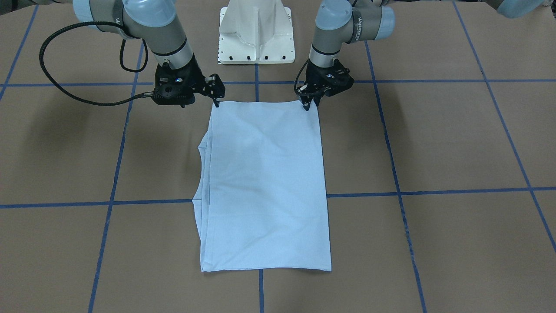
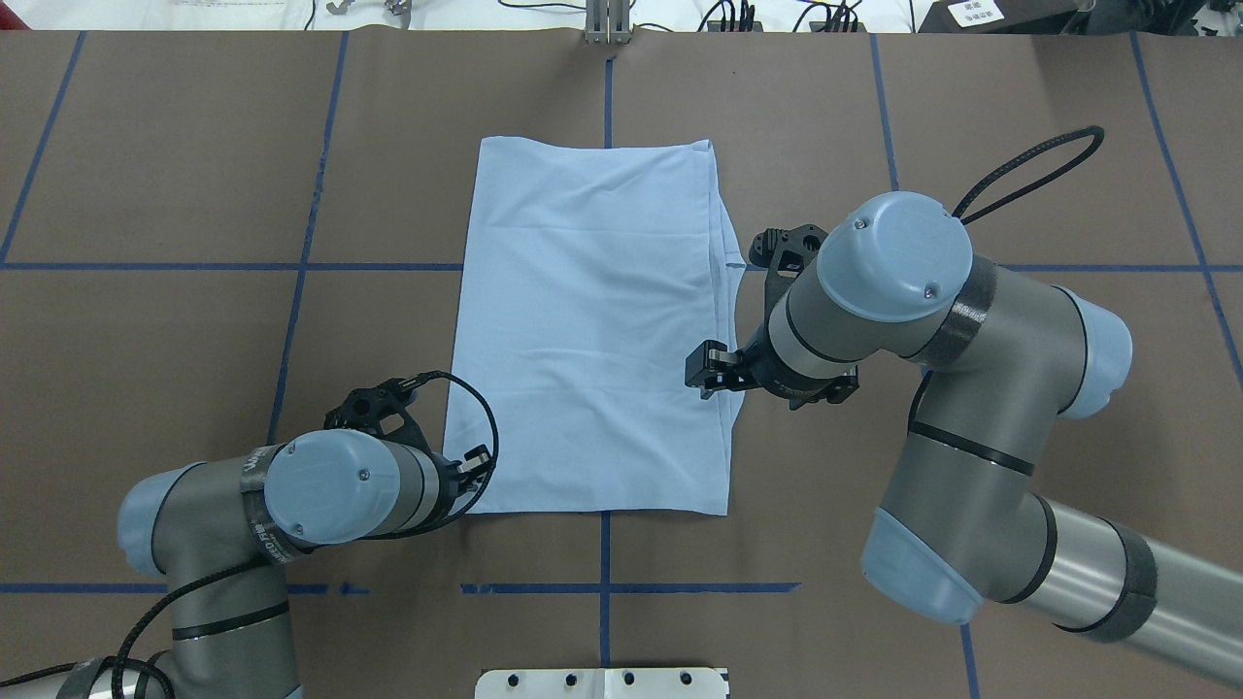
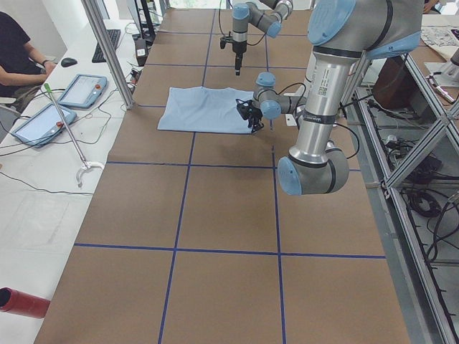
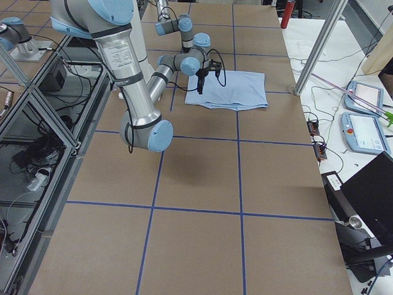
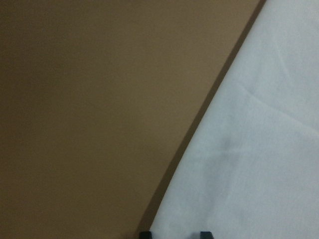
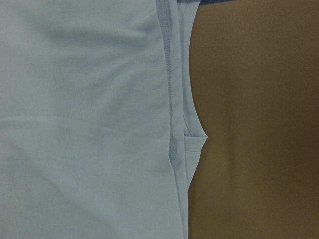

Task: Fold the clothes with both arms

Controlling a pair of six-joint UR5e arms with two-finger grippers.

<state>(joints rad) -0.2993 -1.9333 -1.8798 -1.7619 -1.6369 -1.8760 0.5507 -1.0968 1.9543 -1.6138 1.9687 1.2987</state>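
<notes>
The light blue T-shirt (image 1: pixel 265 182) lies flat on the brown tabletop (image 1: pixel 434 143), folded into a long rectangle that stretches away from both sets of jaws toward the side opposite the robot; one robot-side corner sits beneath the left set, and a long edge beneath the right set. The left arm (image 1: pixel 330 41) points its jaws straight down at the corner on its own side; in the left wrist view two dark fingertips (image 5: pixel 204 234) stand a little apart with cloth showing between them and nothing pinched; the shirt's edge runs diagonally away from them, with bare tabletop on one side. The right arm (image 1: pixel 169 41) has its jaws tip-down above the long edge on its own side; they stand wide open, well clear of the cloth; in the right wrist view a stitched long edge of the shirt runs ahead of them, and a small sleeve tip (image 6: pixel 194 142) pokes out past that edge onto the tabletop.
</notes>
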